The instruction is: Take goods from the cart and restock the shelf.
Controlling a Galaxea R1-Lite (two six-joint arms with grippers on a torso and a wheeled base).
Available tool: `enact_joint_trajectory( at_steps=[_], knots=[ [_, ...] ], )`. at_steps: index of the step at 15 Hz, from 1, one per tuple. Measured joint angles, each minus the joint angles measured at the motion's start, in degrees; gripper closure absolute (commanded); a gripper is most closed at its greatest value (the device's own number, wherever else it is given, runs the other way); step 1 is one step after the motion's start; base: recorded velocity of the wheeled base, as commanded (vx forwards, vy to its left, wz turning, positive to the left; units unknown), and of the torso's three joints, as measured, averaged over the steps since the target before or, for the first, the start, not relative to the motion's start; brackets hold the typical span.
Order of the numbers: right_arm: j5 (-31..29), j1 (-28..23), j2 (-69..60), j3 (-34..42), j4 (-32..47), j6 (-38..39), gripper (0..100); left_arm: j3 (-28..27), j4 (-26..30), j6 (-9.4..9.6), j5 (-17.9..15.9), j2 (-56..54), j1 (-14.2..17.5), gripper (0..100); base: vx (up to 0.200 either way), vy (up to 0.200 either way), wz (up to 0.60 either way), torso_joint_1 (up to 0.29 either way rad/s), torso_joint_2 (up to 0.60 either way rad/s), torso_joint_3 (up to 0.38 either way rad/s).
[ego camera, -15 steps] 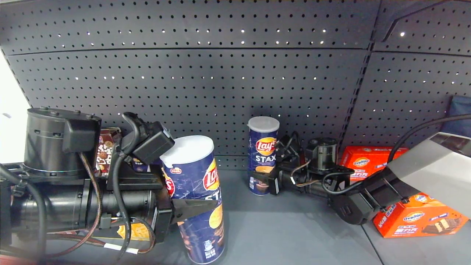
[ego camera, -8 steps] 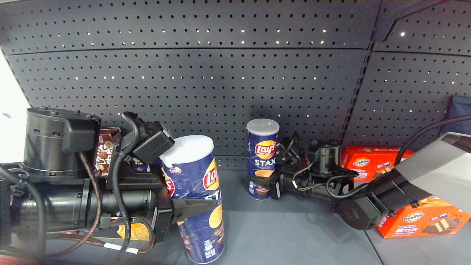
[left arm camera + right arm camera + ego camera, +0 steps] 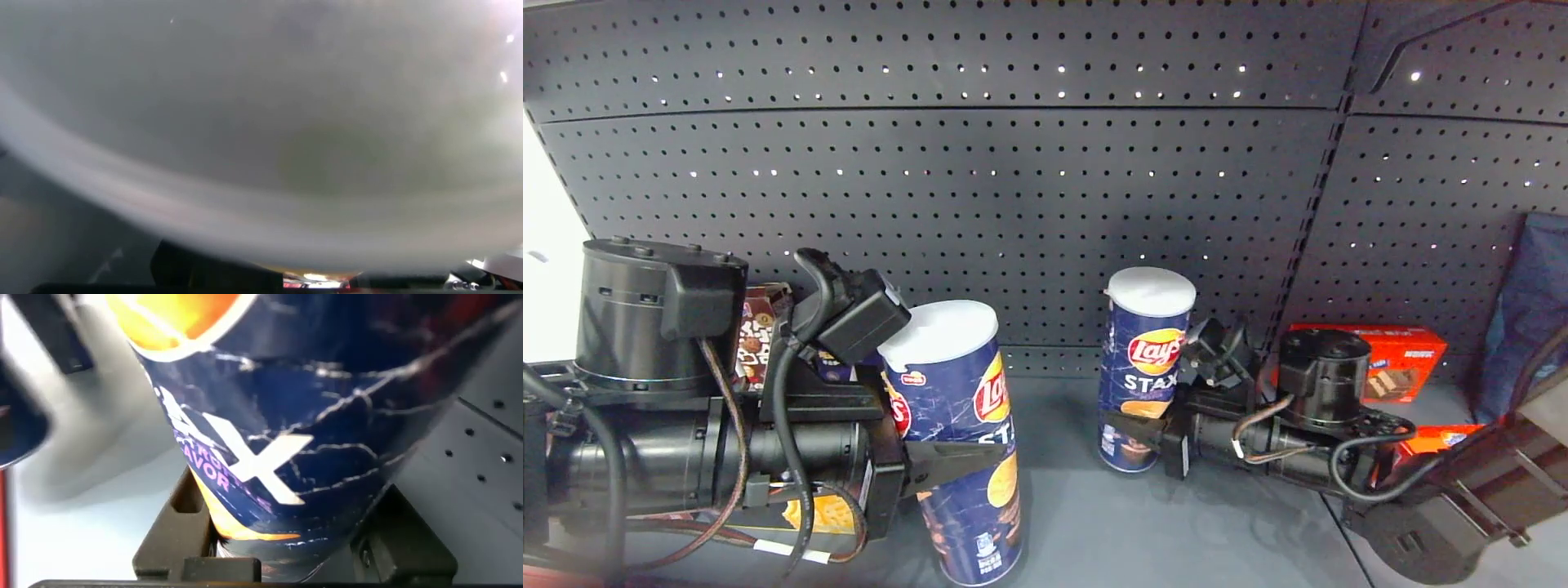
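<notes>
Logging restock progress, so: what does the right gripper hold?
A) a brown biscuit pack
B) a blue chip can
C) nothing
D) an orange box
B: the right gripper is shut around the lower part of the blue chip can.

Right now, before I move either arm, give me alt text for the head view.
The left gripper grips the near chip can, the right gripper the far chip can by the pegboard. Orange boxes sit on the shelf at right.
</notes>
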Motion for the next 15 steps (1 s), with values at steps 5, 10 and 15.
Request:
enact_joint_trajectory(
  at_steps=[5, 10, 15],
  knots=[
    [-0.2, 3.2, -5.0, 11.3, -6.0, 1.0, 100, -0.2, 0.0, -0.02, 0.0, 0.0, -0.1, 100, 0.000, 0.000, 0.00, 0.000, 0.00, 0.000],
    [-3.2, 8.2, -7.0, 12.4, -6.2, 3.3, 100, -0.2, 0.0, -0.02, 0.1, 0.0, 0.0, 100, 0.000, 0.000, 0.00, 0.000, 0.00, 0.000],
    [-3.3, 9.4, -7.0, 14.5, -6.2, 3.5, 100, 0.0, 0.0, -0.02, 0.1, 0.0, 0.0, 100, 0.000, 0.000, 0.00, 0.000, 0.00, 0.000]
  ],
)
